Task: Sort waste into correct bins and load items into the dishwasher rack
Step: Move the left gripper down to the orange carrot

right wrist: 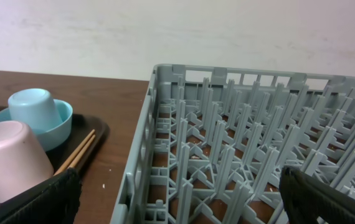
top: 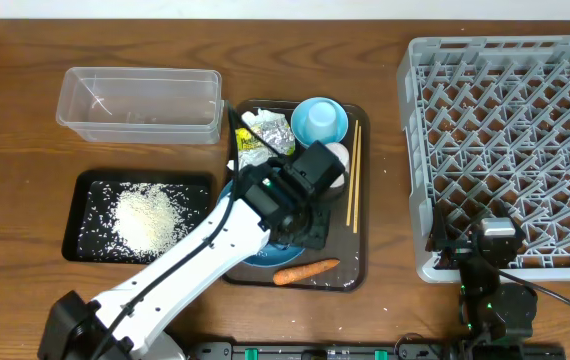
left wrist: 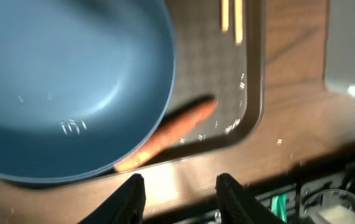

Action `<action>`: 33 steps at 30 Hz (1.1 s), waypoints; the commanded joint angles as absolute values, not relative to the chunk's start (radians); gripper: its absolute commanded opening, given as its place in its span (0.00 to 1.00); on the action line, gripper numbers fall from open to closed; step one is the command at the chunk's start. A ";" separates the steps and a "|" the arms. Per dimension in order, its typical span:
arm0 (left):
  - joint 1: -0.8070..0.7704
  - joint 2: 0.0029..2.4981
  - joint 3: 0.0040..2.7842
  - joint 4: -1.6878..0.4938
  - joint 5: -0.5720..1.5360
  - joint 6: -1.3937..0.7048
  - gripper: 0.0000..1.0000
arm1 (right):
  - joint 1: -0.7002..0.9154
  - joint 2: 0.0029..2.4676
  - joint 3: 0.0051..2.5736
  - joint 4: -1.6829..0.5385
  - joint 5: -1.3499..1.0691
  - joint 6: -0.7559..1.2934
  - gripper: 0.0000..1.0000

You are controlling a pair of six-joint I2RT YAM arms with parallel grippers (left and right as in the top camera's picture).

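Observation:
The dark-blue plate (top: pixel 261 256) (left wrist: pixel 71 87) lies on the brown serving tray (top: pixel 357 240), mostly hidden under my left arm. My left gripper (top: pixel 303 222) (left wrist: pixel 180 190) hovers just past the plate's near rim, open, with nothing between its fingers. The orange carrot (top: pixel 306 271) (left wrist: pixel 177 127) lies beside the plate's rim. The wrapper (top: pixel 266 134), light-blue bowl (top: pixel 320 122) (right wrist: pixel 59 121), white cup (top: pixel 338 155) (right wrist: pixel 12 158) and chopsticks (top: pixel 353 178) (right wrist: pixel 78 152) sit on the tray. My right gripper (top: pixel 495 238) (right wrist: pixel 184 205) stands wide open at the grey rack (top: pixel 510 130) (right wrist: pixel 246 143).
A clear tub (top: pixel 140 103) stands at the back left. The black tray (top: pixel 85 240) in front of it holds a heap of rice (top: pixel 150 218). A small light-blue cup (right wrist: pixel 31 106) sits upside down in the bowl.

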State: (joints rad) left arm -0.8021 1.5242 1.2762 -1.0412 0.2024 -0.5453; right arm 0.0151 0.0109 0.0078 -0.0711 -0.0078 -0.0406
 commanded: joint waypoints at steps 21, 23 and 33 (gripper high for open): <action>-1.098 1.536 1.040 -0.832 -0.065 -0.184 0.54 | 0.007 0.005 0.006 -0.075 -0.012 -0.038 0.99; -1.098 1.538 1.015 -0.790 -0.064 -0.184 0.54 | 0.007 0.005 0.006 -0.075 -0.012 -0.038 0.99; -1.098 1.540 0.900 -0.663 -0.063 -0.184 0.54 | 0.007 0.005 0.006 -0.075 -0.012 -0.038 0.99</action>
